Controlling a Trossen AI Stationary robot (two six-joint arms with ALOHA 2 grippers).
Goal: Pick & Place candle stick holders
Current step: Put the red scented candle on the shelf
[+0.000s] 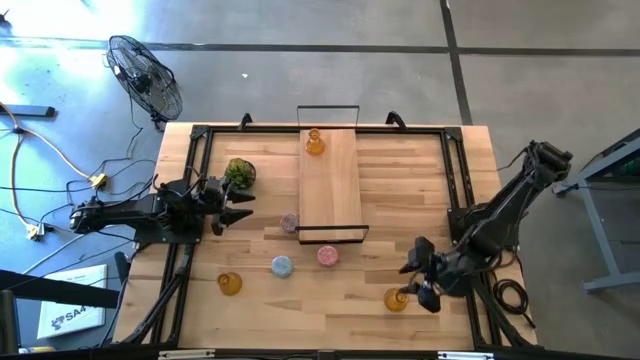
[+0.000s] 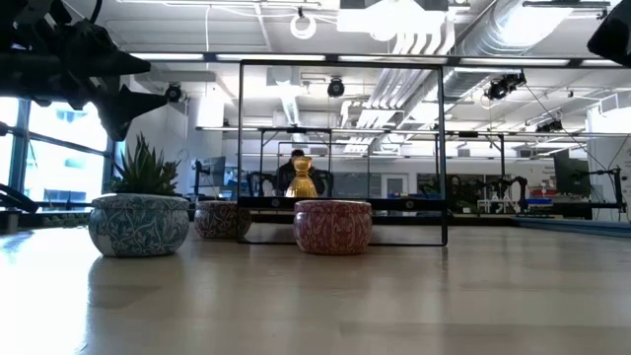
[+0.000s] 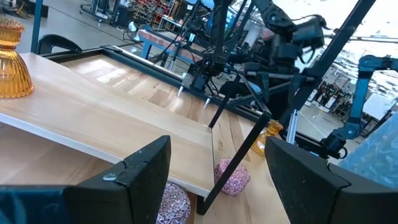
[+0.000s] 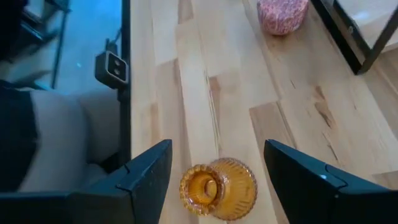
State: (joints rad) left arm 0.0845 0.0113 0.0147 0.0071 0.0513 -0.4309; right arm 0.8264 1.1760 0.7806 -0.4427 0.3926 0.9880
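**Right arm lines up on amber glass holder as five others wait**

The left gripper point(image 1: 243, 205) hovers with its fingers spread wide and empty near the table's left side, just beside the green potted plant point(image 1: 239, 173), aimed toward the wooden shelf point(image 1: 331, 180) on its black wire frame. Near the front edge on the left stands an amber candle stick holder point(image 1: 229, 284). Moving right, a light-blue holder point(image 1: 282, 266) sits on the table, with a pink holder point(image 1: 290, 222) just beside the shelf's front left corner and a second pink holder point(image 1: 327, 256) just in front of the frame. A second amber holder point(image 1: 315, 143) already stands at the far end of the shelf. On the right, the right gripper point(image 4: 214, 180) hangs above the third amber holder point(image 4: 219, 188), fingers wide apart on either side of it and not touching; that holder stands upright on its base, its open mouth facing up.

All six pieces look like ribbed or textured glass: rigid, light, likely slick and breakable if dropped or squeezed hard. The bulbous amber body would probably roll under a glancing touch, so a centred pinch across its widest ribbed part, or the narrower neck, seems the safest hold.
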